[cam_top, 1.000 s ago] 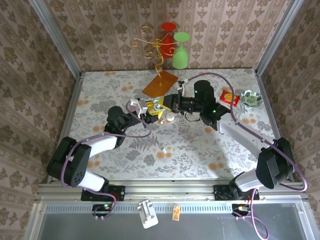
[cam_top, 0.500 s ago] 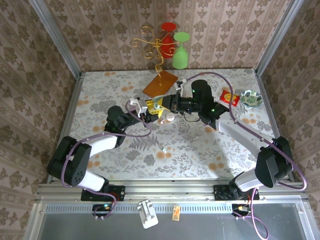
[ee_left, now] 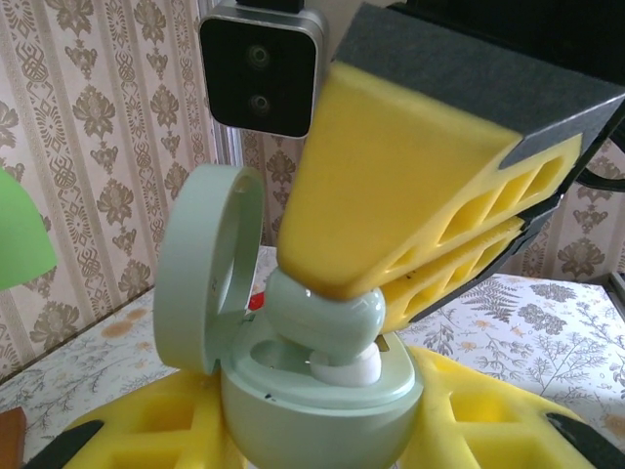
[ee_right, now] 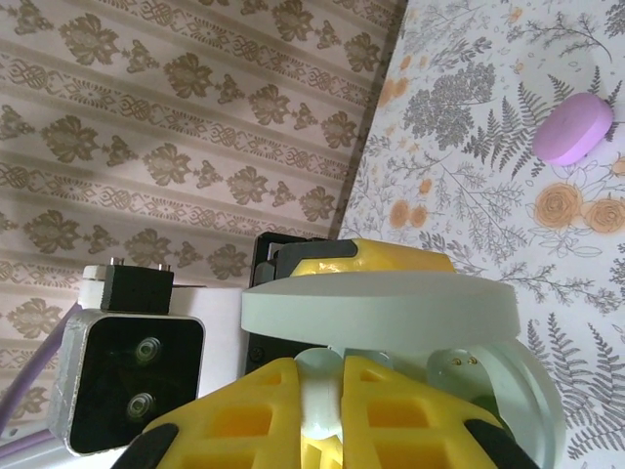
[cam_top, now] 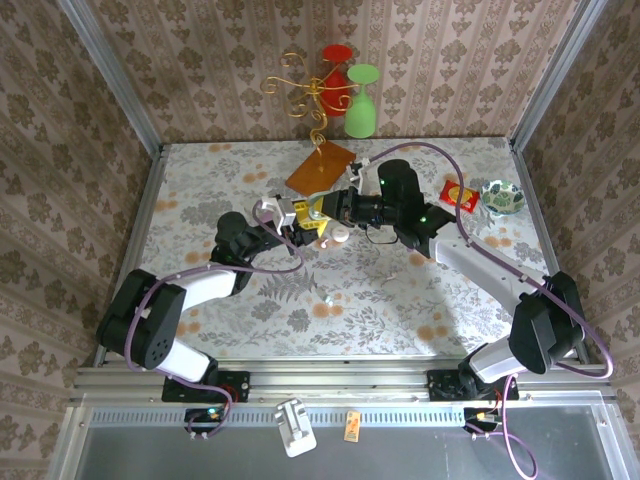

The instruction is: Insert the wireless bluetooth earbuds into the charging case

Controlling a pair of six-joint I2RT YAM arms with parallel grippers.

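Observation:
The pale green charging case (ee_left: 312, 401) is upright with its lid (ee_left: 200, 264) swung open, and my left gripper (ee_left: 322, 435) is shut on its body between yellow fingers. My right gripper (ee_right: 322, 405) is shut on a pale green earbud (ee_left: 327, 318) with a white tip. That tip sits in the case's right socket; the left socket is empty. In the top view both grippers meet mid-table, the left gripper (cam_top: 288, 222) beside the right gripper (cam_top: 316, 208). Another tiny whitish earbud (cam_top: 329, 298) lies on the table nearer the front.
A lilac pebble-shaped case (ee_right: 573, 127) lies on the table just left of the grippers. An orange card (cam_top: 322, 168) and a gold wire stand (cam_top: 300, 90) with red and green glasses are at the back. A snack packet (cam_top: 460, 193) and a small bowl (cam_top: 502, 197) sit back right.
My right arm has shifted slightly left, bringing the earbud closer onto the case. The left arm has barely moved.

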